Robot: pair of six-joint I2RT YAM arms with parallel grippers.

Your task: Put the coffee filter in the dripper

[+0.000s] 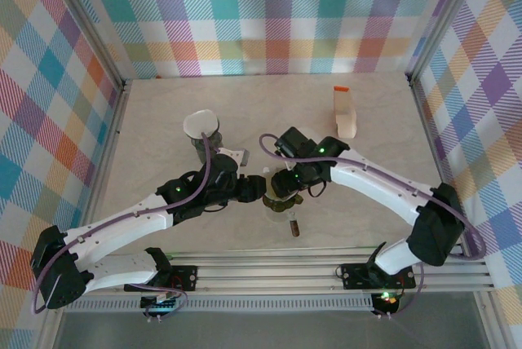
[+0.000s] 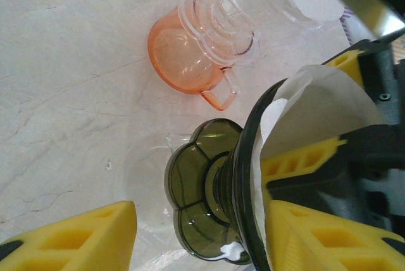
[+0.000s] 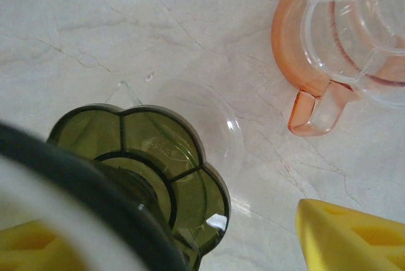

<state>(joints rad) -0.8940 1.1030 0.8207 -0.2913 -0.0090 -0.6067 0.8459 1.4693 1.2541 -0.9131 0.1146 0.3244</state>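
An olive green dripper (image 1: 281,205) stands mid-table between both arms. Its flower-shaped base (image 2: 196,182) rests on a faint clear round piece (image 2: 142,179). A white paper coffee filter (image 2: 316,106) sits inside the dark rim, its edge sticking up above it. My left gripper (image 2: 202,214) is open. One of its yellow fingers (image 2: 310,239) is inside the cone against the paper; the other stays clear of the base. My right gripper (image 3: 171,233) is open too. It straddles the rim of the dripper (image 3: 145,144), one finger (image 3: 25,245) behind the blurred filter (image 3: 31,189).
An orange-tinted cup (image 2: 186,52) with a clear dripper on top of it lies close by on the marble top (image 3: 316,49). Another stack (image 1: 201,135) stands back left. A beige holder (image 1: 346,112) stands back right. Plaid walls (image 1: 65,121) enclose the table.
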